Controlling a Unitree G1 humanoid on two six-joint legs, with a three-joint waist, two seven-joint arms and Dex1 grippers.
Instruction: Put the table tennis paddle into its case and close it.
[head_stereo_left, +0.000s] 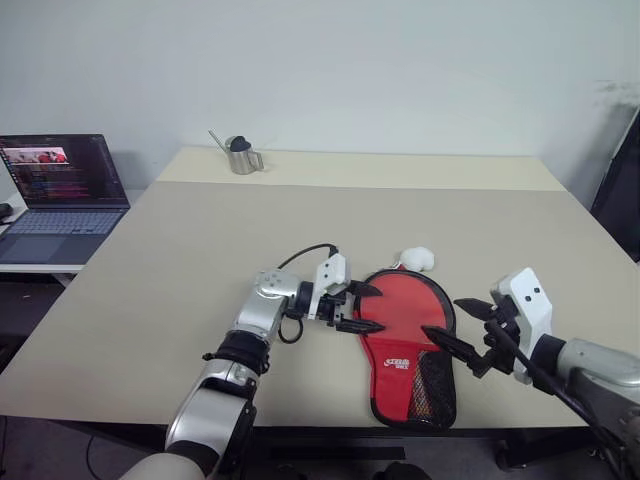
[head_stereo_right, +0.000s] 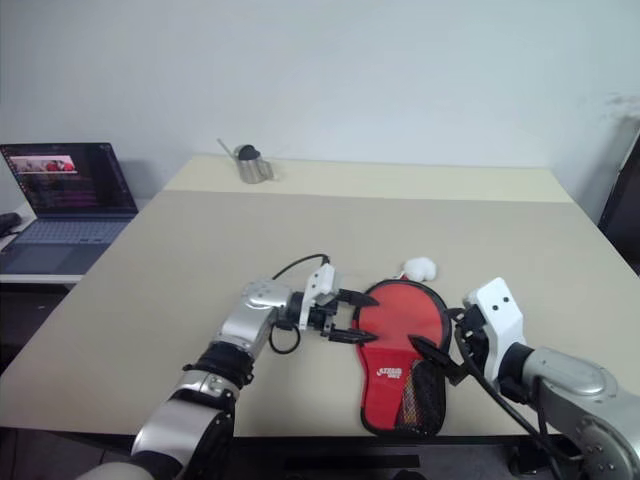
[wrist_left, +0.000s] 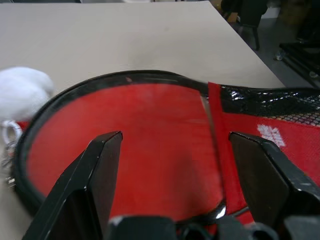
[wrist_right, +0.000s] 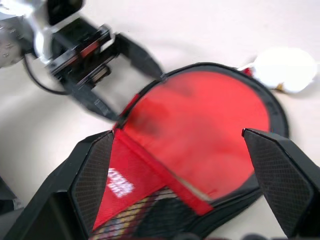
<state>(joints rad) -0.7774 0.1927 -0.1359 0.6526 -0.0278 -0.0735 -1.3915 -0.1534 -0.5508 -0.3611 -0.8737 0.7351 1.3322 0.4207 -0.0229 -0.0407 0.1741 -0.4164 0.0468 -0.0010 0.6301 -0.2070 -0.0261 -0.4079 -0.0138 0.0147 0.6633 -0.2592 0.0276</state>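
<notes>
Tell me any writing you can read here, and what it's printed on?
White logo on the red case: there, but too small and blurred to read.
Laptop screen: lines of text and a picture, too small to read.
No other writing visible.

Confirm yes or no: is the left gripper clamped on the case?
No. The left gripper stands open beside the red case, its fingers apart at the rim, gripping nothing.

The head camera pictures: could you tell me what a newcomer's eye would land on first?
The red case lies flat near the table's front edge, its mesh pocket toward the robot, with a small white fluffy charm at its far end. The open left gripper and open right gripper flank it. A metal cup stands at the far edge and a laptop to the left.
</notes>
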